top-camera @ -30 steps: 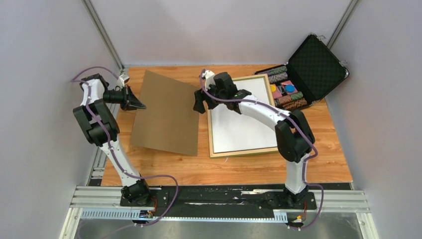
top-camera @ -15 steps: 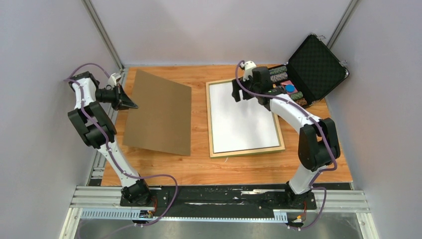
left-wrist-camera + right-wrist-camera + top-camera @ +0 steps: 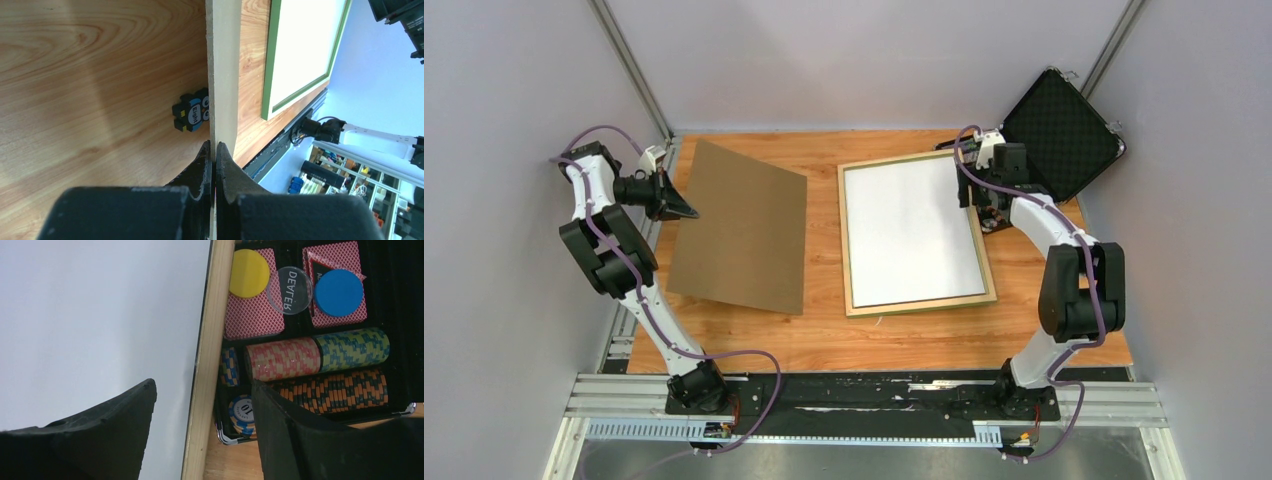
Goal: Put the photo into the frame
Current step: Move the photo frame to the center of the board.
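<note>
- Now my left end effector (image 3: 214, 150) is clenched on the brown backing board (image 3: 744, 230), whose gripped edge is lifted off the table (image 3: 874, 345).
- My right end effector (image 3: 202, 385) is released, fingers apart.
- Directly beneath it lies the frame (image 3: 212, 315), pale side up, with the poker chip case (image 3: 320, 385) just beside.
- A white sheet (image 3: 909, 230) fills the frame; I cannot tell whether it is the photo.

left gripper (image 3: 213, 147) pinched shut, right gripper (image 3: 202, 390) parted, apparently pointing down
</note>
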Robot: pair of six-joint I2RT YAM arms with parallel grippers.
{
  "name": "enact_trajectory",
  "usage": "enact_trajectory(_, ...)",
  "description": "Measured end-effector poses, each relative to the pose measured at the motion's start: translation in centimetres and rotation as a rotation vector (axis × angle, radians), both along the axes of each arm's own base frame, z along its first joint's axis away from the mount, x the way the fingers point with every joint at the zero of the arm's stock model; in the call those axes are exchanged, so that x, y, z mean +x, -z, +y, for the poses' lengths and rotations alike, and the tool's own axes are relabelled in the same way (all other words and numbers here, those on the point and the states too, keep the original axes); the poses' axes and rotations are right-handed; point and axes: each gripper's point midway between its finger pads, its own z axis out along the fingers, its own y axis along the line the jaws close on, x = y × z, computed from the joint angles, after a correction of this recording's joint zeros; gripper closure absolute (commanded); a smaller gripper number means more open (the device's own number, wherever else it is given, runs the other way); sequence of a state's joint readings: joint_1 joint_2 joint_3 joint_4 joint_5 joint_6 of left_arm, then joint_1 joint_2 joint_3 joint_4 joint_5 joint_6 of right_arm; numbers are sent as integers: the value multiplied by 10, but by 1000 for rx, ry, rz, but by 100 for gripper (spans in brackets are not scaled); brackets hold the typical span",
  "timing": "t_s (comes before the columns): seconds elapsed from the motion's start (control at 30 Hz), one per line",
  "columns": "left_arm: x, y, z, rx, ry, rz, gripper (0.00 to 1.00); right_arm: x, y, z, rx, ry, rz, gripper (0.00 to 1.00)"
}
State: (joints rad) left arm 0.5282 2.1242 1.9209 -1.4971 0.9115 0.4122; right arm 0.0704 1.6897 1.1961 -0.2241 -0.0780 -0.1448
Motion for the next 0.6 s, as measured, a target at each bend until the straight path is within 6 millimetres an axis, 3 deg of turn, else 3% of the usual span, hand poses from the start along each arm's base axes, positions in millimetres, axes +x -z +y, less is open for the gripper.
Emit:
enact_trajectory(0.23, 0, 0, 0, 2, 1, 0, 100, -2, 3, -19, -7, 18, 11, 50)
enact_trajectory(0.4, -1, 0, 1, 4, 2, 2, 100, -1, 5, -28, 7, 28, 15, 51)
enact_trajectory(0.6, -1, 0, 1, 4, 1, 2, 100, -3, 21, -34, 32, 34, 56, 49)
